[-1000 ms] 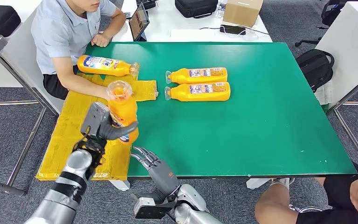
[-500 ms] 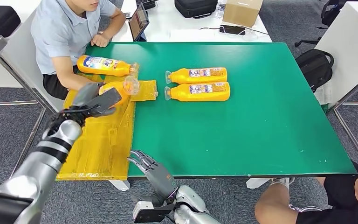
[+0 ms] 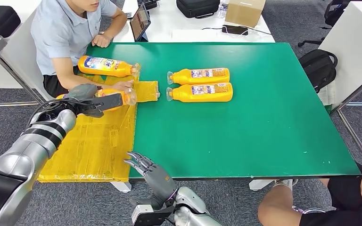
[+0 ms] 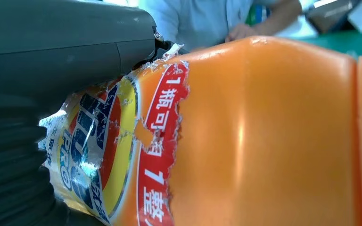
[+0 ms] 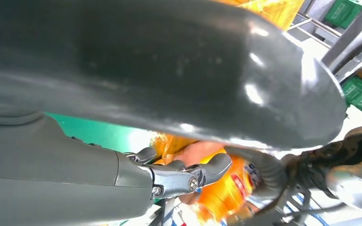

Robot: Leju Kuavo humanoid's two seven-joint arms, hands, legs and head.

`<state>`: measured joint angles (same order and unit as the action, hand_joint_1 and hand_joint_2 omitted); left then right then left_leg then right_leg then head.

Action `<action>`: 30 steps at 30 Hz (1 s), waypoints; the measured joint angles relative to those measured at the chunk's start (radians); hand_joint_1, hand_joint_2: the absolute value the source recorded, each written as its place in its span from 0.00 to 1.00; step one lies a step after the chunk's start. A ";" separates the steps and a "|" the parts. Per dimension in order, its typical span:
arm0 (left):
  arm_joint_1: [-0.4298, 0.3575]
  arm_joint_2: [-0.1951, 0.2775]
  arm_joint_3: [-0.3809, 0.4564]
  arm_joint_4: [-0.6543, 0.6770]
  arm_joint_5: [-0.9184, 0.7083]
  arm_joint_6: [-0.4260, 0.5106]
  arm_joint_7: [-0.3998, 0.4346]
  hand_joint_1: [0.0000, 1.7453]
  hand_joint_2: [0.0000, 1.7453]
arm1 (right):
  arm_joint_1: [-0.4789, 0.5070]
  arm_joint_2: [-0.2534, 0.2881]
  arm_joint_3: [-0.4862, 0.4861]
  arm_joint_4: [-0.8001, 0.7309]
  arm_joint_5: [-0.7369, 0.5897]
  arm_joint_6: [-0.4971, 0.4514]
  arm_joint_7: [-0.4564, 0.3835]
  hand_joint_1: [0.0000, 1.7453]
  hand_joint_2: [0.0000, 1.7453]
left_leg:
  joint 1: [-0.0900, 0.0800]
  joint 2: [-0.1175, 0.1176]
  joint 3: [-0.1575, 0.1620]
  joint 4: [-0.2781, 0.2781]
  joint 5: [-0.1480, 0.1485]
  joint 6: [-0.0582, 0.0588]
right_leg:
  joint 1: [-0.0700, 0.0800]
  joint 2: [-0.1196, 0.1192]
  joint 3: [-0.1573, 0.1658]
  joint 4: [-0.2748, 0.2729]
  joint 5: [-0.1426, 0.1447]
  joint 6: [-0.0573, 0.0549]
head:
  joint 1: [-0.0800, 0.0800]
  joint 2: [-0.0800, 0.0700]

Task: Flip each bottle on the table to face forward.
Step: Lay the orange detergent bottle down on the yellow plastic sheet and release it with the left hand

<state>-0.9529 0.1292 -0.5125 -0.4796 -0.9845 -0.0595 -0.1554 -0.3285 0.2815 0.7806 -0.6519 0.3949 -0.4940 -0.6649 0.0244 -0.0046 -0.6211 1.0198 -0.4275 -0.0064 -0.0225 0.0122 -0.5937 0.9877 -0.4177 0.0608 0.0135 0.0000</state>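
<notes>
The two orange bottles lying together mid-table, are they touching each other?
Touching. The head view shows no green strip of table between the bodies of the upper bottle and the lower bottle.

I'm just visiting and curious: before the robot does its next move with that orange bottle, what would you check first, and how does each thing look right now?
1. Left hand grips the held bottle: ok.
2. Held bottle lies over the yellow mat: ok.
3. Held bottle's label faces forward: cannot tell.
4. Person's hand clear of the held bottle: not ok, it is right beside it.
5. Right hand holds nothing, at the table edge: ok.
6. Two bottles on the green lie side by side: ok.
</notes>
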 joint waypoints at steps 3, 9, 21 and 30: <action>-0.001 -0.001 -0.021 0.027 -0.008 -0.028 -0.008 1.00 1.00 | 0.000 0.003 0.003 0.000 -0.004 0.003 0.000 0.00 0.00 | 0.000 0.000 0.000 0.000 0.000 0.000 | 0.000 0.000 0.000 0.000 0.000 0.000 | 0.000 0.000; 0.008 -0.005 -0.041 0.064 0.018 -0.072 -0.030 1.00 1.00 | 0.000 0.005 0.010 0.000 -0.015 0.006 0.000 0.00 0.00 | 0.000 0.000 0.000 0.000 0.000 0.000 | 0.000 0.000 0.000 0.000 0.000 0.000 | 0.000 0.000; 0.044 -0.018 -0.048 0.100 0.039 -0.136 -0.057 0.91 1.00 | -0.003 0.005 0.040 0.000 -0.037 0.015 0.000 0.00 0.00 | 0.000 0.000 0.000 0.000 0.000 0.000 | 0.000 0.000 0.001 0.000 0.000 0.000 | 0.000 0.000; 0.059 -0.018 -0.084 0.107 0.026 -0.139 -0.055 0.15 1.00 | -0.007 0.005 0.056 0.000 -0.052 0.015 0.000 0.00 0.00 | 0.000 0.000 0.002 0.000 0.000 0.000 | 0.000 0.000 0.002 0.000 0.000 0.000 | 0.000 0.000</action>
<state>-0.8943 0.1114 -0.5969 -0.3725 -0.9584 -0.1987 -0.2106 -0.3357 0.2865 0.8367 -0.6516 0.3430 -0.4792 -0.6648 0.0244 -0.0044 -0.6187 1.0197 -0.4278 -0.0065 -0.0225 0.0123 -0.5917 0.9878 -0.4177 0.0608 0.0133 0.0000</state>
